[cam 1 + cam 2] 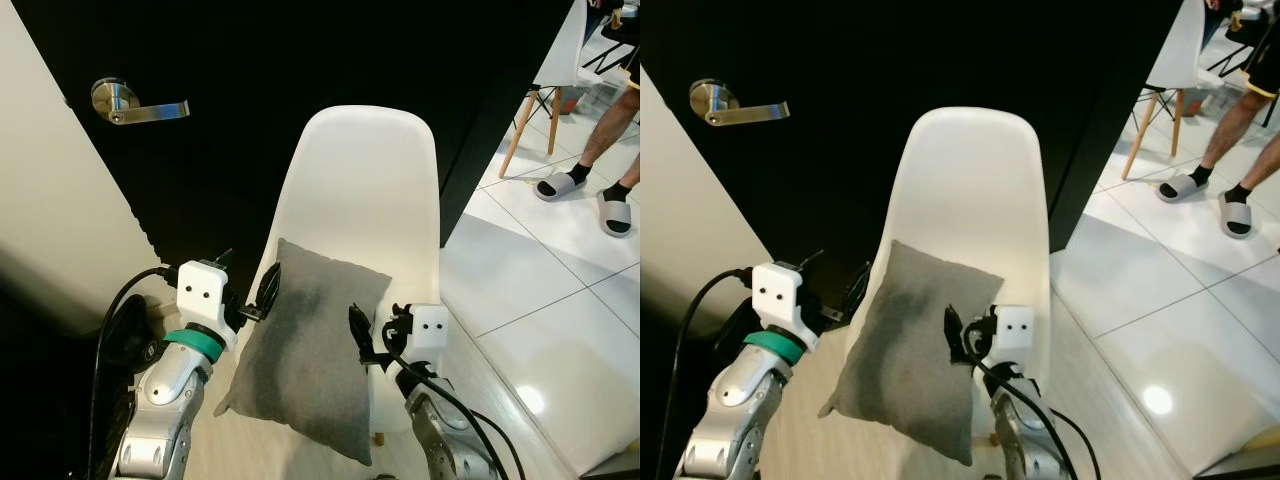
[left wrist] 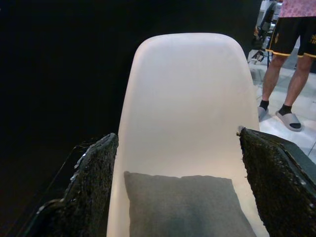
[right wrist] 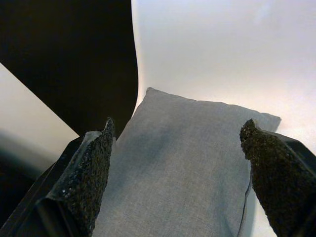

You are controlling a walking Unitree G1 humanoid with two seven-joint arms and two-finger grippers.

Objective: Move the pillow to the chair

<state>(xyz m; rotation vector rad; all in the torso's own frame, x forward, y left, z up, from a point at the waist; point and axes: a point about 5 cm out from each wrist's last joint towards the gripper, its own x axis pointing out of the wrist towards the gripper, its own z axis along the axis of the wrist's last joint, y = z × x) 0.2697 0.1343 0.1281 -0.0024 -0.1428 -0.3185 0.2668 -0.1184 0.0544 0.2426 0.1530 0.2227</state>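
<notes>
A grey pillow [image 1: 305, 350] lies on the seat of a white shell chair [image 1: 365, 190], its top edge toward the backrest and its lower corners past the seat's front. My left gripper [image 1: 262, 292] is at the pillow's left edge and is open. The right gripper [image 1: 360, 335], also open, hovers over the pillow's right side. In the left wrist view the fingers [image 2: 94, 187] stand wide apart with the pillow [image 2: 182, 205] and chair back [image 2: 187, 98] between them. Between the spread right fingers [image 3: 84, 182], the right wrist view shows the pillow [image 3: 182, 163].
A black door with a silver lever handle [image 1: 135, 105] stands right behind the chair, and a cream wall [image 1: 50, 200] is on the left. To the right is a white tiled floor [image 1: 560, 300], with a person's legs in slides [image 1: 600, 180] and another chair's wooden legs [image 1: 535, 115] further back.
</notes>
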